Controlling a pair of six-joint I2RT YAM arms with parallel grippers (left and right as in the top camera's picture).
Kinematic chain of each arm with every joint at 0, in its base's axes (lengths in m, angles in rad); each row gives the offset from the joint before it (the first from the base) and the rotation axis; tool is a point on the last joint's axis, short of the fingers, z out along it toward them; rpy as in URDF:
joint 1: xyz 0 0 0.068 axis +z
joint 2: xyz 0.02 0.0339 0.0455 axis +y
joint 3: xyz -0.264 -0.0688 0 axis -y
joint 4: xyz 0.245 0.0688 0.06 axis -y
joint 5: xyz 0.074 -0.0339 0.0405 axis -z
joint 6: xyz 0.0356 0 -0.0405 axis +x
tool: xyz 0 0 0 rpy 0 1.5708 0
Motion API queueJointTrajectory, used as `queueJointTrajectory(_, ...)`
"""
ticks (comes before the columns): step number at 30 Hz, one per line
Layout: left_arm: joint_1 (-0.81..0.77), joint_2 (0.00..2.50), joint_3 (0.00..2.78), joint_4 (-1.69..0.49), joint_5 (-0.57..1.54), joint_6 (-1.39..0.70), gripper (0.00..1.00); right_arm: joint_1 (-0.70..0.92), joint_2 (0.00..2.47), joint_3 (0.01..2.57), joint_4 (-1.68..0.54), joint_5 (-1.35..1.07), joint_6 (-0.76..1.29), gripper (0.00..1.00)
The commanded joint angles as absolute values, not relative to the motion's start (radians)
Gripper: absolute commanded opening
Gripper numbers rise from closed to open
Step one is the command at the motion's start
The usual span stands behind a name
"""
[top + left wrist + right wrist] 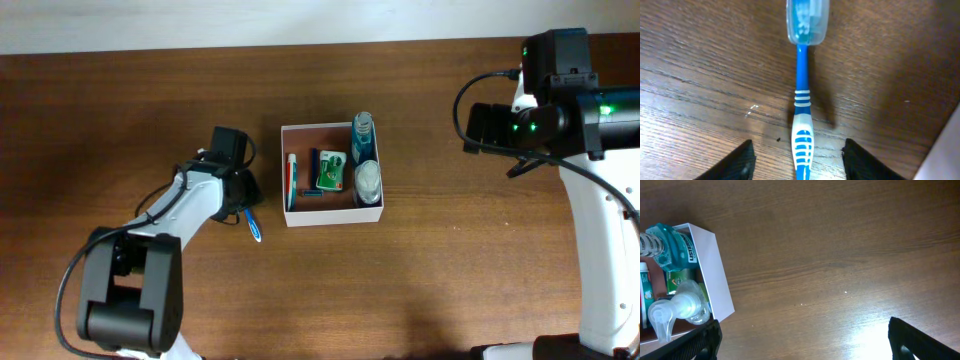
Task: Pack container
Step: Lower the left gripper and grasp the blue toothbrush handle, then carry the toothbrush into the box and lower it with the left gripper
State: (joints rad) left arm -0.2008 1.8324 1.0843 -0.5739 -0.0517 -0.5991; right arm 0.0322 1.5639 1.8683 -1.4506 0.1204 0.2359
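Observation:
The container (333, 215) is a white-walled square box with a reddish-brown floor at the table's middle; it also shows in the right wrist view (715, 275). It holds a toothpaste tube (292, 180), a green packet (331, 170), a blue mouthwash bottle (362, 138) and a clear pump bottle (369, 181). A blue and white toothbrush (251, 224) with a clear head cap lies on the table left of the box. My left gripper (799, 160) is open, its fingers straddling the toothbrush handle (801, 125) without touching it. My right gripper (802, 340) is open and empty, high at the right.
The brown wooden table (450, 270) spreads all round the box. A white wall strip (200, 25) runs along the far edge. The right arm's cable (480, 120) loops at the far right.

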Motion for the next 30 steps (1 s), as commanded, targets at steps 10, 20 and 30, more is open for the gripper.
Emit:
queueJointTrajectory(10,-0.204,1.922,1.078,-0.565,-0.042,-0.606,0.41,0.025,1.551,1.877,-1.448,0.136,0.24,0.98)
queueJointTrajectory(20,-0.204,1.922,1.078,-0.572,-0.04,-0.606,0.02,0.025,1.551,1.877,-1.448,0.136,0.24,0.98)
queueJointTrajectory(30,-0.206,1.84,1.217,-0.719,-0.043,-0.499,0.01,0.025,1.551,1.877,-1.448,0.136,0.24,0.98)
